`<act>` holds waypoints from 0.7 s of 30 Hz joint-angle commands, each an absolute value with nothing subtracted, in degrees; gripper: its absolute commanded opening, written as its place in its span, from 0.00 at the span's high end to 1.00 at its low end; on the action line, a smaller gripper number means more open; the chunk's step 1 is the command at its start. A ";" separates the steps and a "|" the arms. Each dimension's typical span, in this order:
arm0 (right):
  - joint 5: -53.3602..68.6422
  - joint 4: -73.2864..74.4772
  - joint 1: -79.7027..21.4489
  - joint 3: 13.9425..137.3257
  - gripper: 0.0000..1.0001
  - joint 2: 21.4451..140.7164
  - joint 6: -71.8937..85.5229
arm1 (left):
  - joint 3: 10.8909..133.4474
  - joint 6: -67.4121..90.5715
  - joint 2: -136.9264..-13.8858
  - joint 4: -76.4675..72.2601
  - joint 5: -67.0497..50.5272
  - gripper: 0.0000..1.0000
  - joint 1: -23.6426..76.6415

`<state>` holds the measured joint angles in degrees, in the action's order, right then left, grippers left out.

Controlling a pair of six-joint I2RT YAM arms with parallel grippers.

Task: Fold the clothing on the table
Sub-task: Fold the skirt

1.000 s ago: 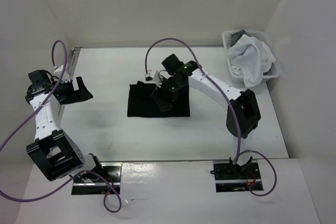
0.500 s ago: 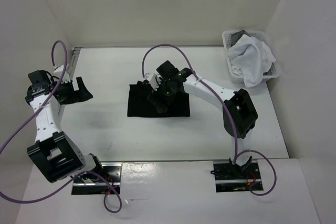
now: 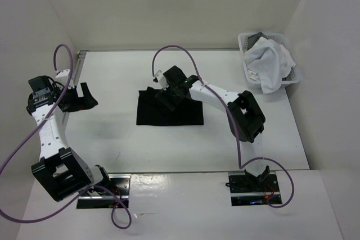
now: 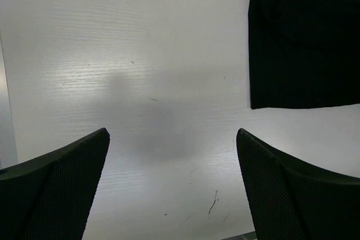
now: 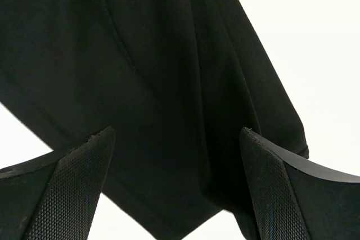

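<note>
Apparently midway through folding the clothing (image 3: 152,113): laid as a compact dark rectangle on the table (image 3: 112,77), directly beneath the right gripper (image 5: 175,133), spread wide and empty. Well apart from the left gripper (image 4: 171,133), likewise wide, holding nothing. Probably another fold left.

L arm (image 3: 49,130): white tubes w/ big black joints, left side of top view.
R arm (image 3: 216,95): same look, white w/ black joints, mid to right.
L cord (image 3: 22,144): purple, long, big loops by the L arm.
R cord (image 3: 169,50): purple, bends over the R arm, runs down to the bottom.
L plate (image 3: 121,186): dark metal, bottom left.
R plate (image 3: 281,195): dark metal, bottom right, small red & orange wires on it.
L gripper (image 4: 171,133): 2 black fingers (image 4: 62,189), tiny dot grid on the inner sides.
R gripper (image 5: 177,133): black too, same dot grid.
</note>
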<state>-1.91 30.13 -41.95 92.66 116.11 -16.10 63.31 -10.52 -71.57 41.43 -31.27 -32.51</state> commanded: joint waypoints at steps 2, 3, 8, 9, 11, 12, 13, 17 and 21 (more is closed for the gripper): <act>-3.26 25.40 -41.40 96.23 0.05 117.77 -16.25 | 62.93 -10.81 -69.17 39.64 -30.77 0.01 -33.40; -3.25 24.79 -40.70 96.85 0.04 118.38 -16.26 | 62.93 -10.81 -68.65 39.64 -30.76 0.01 -33.40; -1.94 23.73 -39.47 98.78 0.04 118.92 -17.48 | 62.40 -10.81 -67.59 39.12 -30.23 0.01 -33.93; -1.93 23.73 -38.94 99.40 0.04 119.53 -17.49 | 62.40 -10.81 -67.59 39.11 -30.23 0.01 -33.93; -0.80 24.26 -38.15 101.24 0.04 120.23 -18.01 | 62.40 -10.81 -67.59 39.11 -30.23 0.01 -34.45; 0.78 24.78 -37.36 101.95 0.04 121.02 -18.02 | 62.40 -10.81 -67.07 39.11 -30.23 0.01 -34.45; 1.49 25.66 -37.35 102.74 0.04 122.24 -18.54 | 62.40 -10.81 -67.06 39.11 -30.23 0.01 -34.98; 6.40 30.66 -35.16 109.22 0.04 126.64 -19.16 | 62.40 -10.81 -67.06 39.11 -29.71 0.01 -34.98; 14.91 36.38 -35.16 112.50 0.04 128.94 -20.82 | 62.40 -10.81 -67.06 39.11 -29.71 0.01 -34.98</act>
